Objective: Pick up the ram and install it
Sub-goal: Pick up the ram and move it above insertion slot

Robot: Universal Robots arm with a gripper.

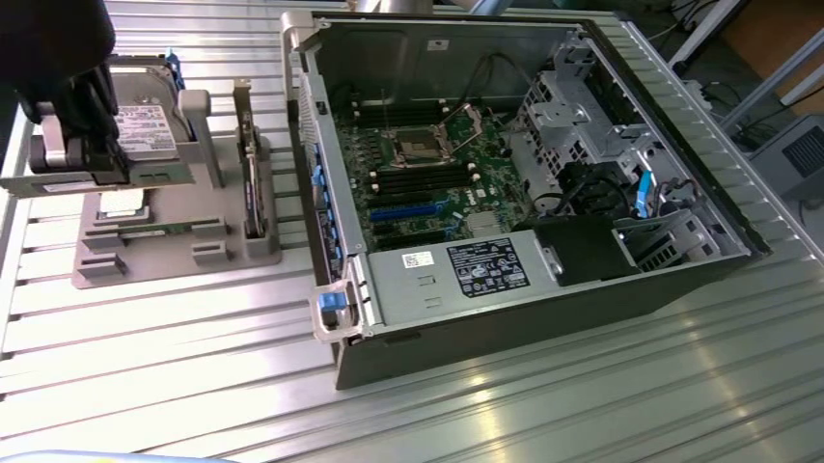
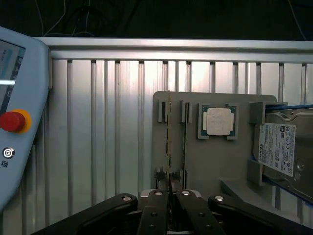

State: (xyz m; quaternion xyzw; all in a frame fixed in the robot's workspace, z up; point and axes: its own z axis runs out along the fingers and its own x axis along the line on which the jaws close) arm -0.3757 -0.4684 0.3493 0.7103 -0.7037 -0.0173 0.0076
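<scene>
A: Start at the exterior view's left. What's there?
B: The dark arm (image 1: 52,48) hangs over a grey holder (image 1: 168,256), close by the hard drive (image 1: 145,127) standing at the holder's back.
A: And the ram?
B: The ram (image 1: 142,231) is in the gripper, held up above the holder: a long, narrow green strip, standing on edge. In the wrist view it shows edge-on, a thin yellow-green line with small bumps along it, running straight out from the fingertips.
A: How's the gripper set?
B: The gripper (image 2: 169,198) has its black fingers (image 2: 156,210) drawn almost together, with the board's near end in the slim gap between them. It looks pinched on the ram, which is lifted clear of the holder.
A: What's beside it?
B: A square silver processor (image 2: 217,121) lies in its own recess between the holder's front row and the hard drive. Toward the exterior view's right, a taller dark expansion card (image 1: 245,164) stands upright at the holder's edge.
A: Further right?
B: The open computer case (image 1: 386,43) lies on its side on the slatted metal table (image 1: 193,367) — just beside the holder, its green motherboard (image 1: 438,174) facing up.
</scene>
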